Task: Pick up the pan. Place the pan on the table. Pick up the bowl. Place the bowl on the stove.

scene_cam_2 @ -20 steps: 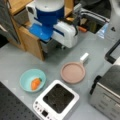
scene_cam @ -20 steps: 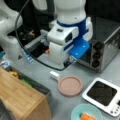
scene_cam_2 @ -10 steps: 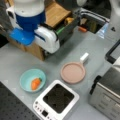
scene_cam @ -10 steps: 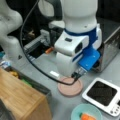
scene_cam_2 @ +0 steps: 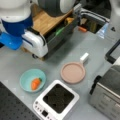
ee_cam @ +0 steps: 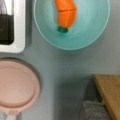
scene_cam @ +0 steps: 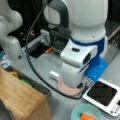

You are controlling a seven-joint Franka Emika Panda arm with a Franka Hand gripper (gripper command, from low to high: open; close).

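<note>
In a front view the shallow dusty-pink pan [scene_cam: 67,88] with its short white handle sits on the smooth grey tabletop [scene_cam: 47,63], lower middle, half hidden behind the white arm. The white stove [scene_cam: 102,96] with its black glass top is lower right, the teal bowl [scene_cam: 86,113] at the bottom edge.

In a front view the pan [scene_cam_2: 73,72] lies centre, the bowl [scene_cam_2: 33,80] with an orange carrot [scene_cam_2: 35,83] lower left, the stove [scene_cam_2: 56,100] below them, empty.

Wrist view: bowl [ee_cam: 75,37] up top, pan [ee_cam: 17,85] lower left, stove [ee_cam: 12,27] upper left. The end effector isn't visible here, and its state can't be told from the front views either.
</note>
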